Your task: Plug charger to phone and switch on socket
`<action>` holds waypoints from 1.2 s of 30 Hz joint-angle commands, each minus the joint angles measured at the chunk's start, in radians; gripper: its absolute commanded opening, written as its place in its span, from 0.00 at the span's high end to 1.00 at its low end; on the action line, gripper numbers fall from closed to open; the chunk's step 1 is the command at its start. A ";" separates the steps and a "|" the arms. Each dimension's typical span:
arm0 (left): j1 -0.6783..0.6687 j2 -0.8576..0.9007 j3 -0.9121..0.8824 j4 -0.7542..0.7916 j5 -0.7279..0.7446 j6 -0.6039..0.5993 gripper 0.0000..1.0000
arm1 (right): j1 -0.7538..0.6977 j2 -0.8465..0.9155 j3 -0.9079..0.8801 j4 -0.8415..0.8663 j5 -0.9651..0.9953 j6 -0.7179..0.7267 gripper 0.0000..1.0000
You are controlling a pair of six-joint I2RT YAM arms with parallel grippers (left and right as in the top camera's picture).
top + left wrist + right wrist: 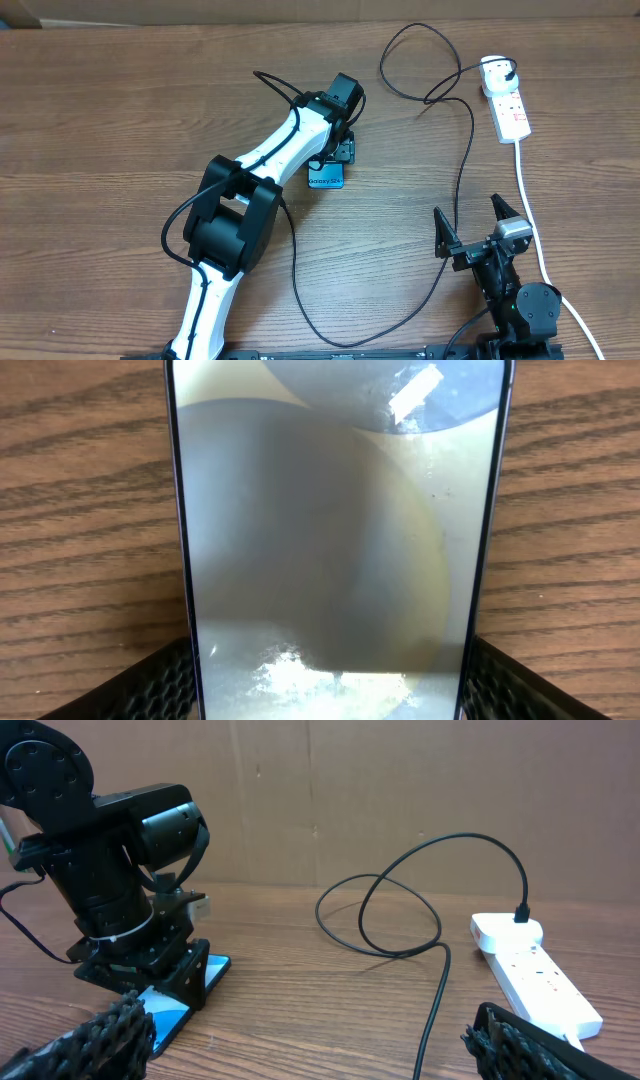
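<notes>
The phone [325, 179] lies flat on the wooden table, blue screen up, and fills the left wrist view [330, 540]. My left gripper [336, 154] is down over it, with one finger against each long edge [330, 685]. It also shows in the right wrist view [165, 975] on the phone [165, 1017]. The charger's black cable [462, 170] loops from the white plug [495, 72] in the socket [511, 108] toward the front edge. I cannot make out its connector tip. My right gripper [475, 228] is open and empty near the front right [310, 1038].
The socket's thick white cord [530, 210] runs down the right side, past my right arm. The black cable [435, 990] lies between my right gripper's fingers and the socket [540, 982]. A cardboard wall stands behind the table.
</notes>
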 commanded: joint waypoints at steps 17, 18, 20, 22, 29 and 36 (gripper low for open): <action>-0.002 0.049 -0.042 0.003 -0.017 0.028 0.19 | 0.006 -0.010 -0.010 0.004 -0.003 0.003 0.00; -0.002 0.049 -0.042 0.003 -0.017 0.029 0.19 | 0.006 -0.010 -0.010 0.004 -0.003 0.003 0.00; -0.002 0.049 -0.042 0.003 -0.018 0.029 0.20 | 0.006 -0.010 -0.010 0.004 -0.003 0.003 0.00; -0.002 0.049 -0.042 0.003 -0.022 0.031 0.20 | 0.006 -0.010 -0.010 0.004 -0.003 0.003 0.00; -0.002 0.049 -0.042 0.003 -0.021 0.070 0.24 | 0.006 -0.010 -0.010 0.004 -0.003 0.003 0.00; -0.002 0.048 -0.033 -0.006 -0.008 0.069 0.23 | 0.006 -0.010 -0.010 0.004 -0.003 0.003 0.00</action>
